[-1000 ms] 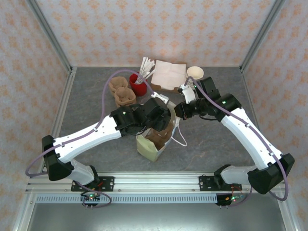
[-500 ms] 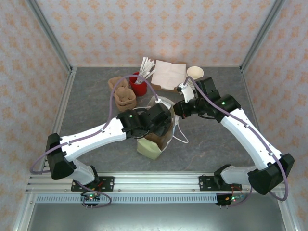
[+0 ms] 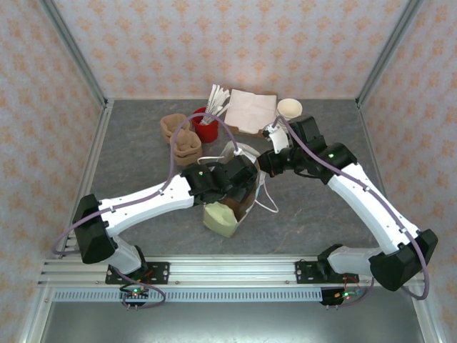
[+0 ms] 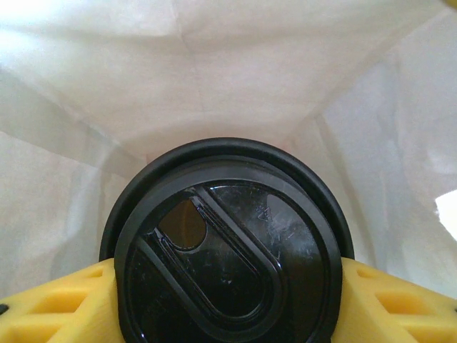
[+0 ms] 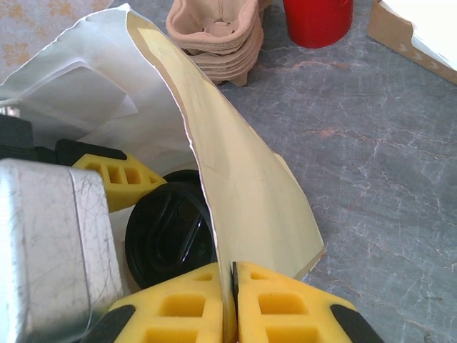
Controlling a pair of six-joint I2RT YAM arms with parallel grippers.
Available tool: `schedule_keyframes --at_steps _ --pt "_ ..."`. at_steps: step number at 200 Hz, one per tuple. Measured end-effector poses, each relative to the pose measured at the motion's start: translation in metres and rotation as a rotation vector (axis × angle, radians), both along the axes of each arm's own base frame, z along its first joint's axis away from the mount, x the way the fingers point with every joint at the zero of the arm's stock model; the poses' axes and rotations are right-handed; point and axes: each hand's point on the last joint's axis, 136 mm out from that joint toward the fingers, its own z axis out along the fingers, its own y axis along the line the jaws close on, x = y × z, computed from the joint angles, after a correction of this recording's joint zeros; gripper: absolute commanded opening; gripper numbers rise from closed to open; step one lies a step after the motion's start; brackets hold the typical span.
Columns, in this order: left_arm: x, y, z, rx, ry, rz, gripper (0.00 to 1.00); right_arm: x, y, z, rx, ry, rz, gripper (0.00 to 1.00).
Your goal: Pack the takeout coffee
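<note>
Takeout coffee (image 4: 227, 257) sits inside the mouth of the paper bag (image 4: 235, 78), held by the left gripper (image 3: 240, 176). In the left wrist view, the gripper's 2 yellow fingers (image 4: 53, 307) press against opposite sides of the cup, just under the round black lid (image 4: 285, 214). The white walls of the bag stand above it and on both sides. The lid is on, and its sip hole shows a brownish patch. Whether the cup's base touches the bottom of the bag I cannot tell.

The right gripper (image 5: 234, 296) is closed narrow, with its 2 yellow fingers pinching the upper edge of the bag's cream-coloured wall between them. In the right wrist view the black lid lies just to the left of this wall, inside the bag, and 1 yellow finger of the left gripper is beside it.

From above, the bag sits near the middle of the grey table (image 3: 121, 164). The 2 arms meet over it, 1 reaching in from the near left and 1 from the near right. Behind the bag are a stack of brown pulp cup carriers (image 3: 182, 136), a red cup (image 3: 207, 128), a box of white napkins (image 3: 250, 113) and a stack of cream cups (image 3: 289, 108), all apart from the bag.
</note>
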Motion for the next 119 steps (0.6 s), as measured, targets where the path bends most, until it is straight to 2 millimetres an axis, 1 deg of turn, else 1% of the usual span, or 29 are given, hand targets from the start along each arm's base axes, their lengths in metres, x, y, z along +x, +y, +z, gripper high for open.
schedule_keyframes --at_steps 40,86,119 --pt "0.006 0.002 -0.001 -0.002 -0.005 0.011 0.58 -0.004 -0.001 0.004 0.0 -0.019 0.004 0.11" --pt "0.007 0.001 0.001 -0.012 -0.012 0.011 0.58 -0.003 -0.003 0.005 -0.006 -0.036 -0.001 0.1" --pt "0.007 0.001 0.0 -0.01 -0.011 0.011 0.58 -0.006 -0.006 0.011 0.002 -0.061 -0.001 0.1"
